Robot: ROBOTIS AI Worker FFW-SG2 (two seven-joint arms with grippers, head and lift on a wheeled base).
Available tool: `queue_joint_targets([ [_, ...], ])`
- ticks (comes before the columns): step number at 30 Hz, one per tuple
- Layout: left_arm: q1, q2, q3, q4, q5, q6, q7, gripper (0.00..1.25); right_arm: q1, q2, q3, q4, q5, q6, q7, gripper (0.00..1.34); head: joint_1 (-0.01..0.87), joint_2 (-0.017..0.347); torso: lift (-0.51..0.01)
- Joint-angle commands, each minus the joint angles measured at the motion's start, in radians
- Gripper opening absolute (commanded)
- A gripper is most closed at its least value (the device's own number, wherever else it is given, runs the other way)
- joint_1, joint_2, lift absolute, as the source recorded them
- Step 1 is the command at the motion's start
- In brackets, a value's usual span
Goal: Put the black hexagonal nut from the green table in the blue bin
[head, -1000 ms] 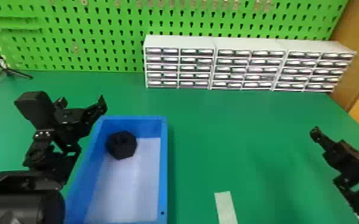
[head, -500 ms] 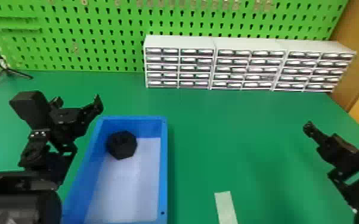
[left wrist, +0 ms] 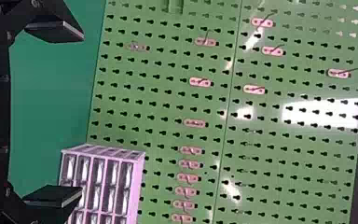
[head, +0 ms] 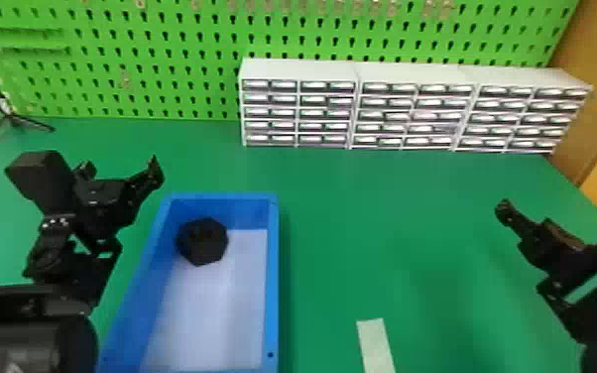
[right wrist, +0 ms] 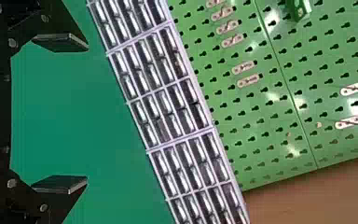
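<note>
- The black hexagonal nut (head: 202, 241) lies inside the blue rectangular plastic bin (head: 273, 278), at its far left corner; whether it touches a wall, I cannot tell.
- The black two-fingered left gripper (left wrist: 81, 113) is just left of the bin's far end, jaws wide apart with nothing between them.
- The black two-fingered right gripper (right wrist: 87, 113) is well to the right of the bin, over the green table (head: 387, 213), its jaws also wide and empty.
- The placing looks done; what remains, I judge, is to keep both arms clear.
- Main risk: the left arm sits close beside the bin, so a low sweep to the right could catch the rim and shove or tip it, jolting the nut.
- Reaching in again to adjust the nut could knock it against the wall, for no gain.
- The right arm threatens little unless it swings across to the bin; the pale flat strip (head: 374, 344) to the bin's right seems no obstacle.
</note>
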Motion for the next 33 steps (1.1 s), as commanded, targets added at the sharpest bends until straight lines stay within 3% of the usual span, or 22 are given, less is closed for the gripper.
queue_joint_targets([
  [1, 0.003, -0.005, 0.002, 0.001, 0.001, 0.000, 0.000, 1.12, 0.002, -0.008, 0.008, 0.000, -0.002, -0.001, 0.000, 1.06, 0.692, 0.008, -0.097],
  [18, -0.003, -0.006, -0.012, 0.006, -0.012, 0.000, 0.000, 1.12, -0.044, -0.037, 0.089, 0.023, 0.050, -0.061, 0.000, 1.06, 0.692, 0.008, -0.097],
  [33, -0.020, -0.006, -0.020, 0.006, -0.014, 0.000, -0.006, 1.12, -0.046, -0.036, 0.120, 0.040, 0.042, -0.125, 0.000, 1.06, 0.692, 0.008, -0.097],
])
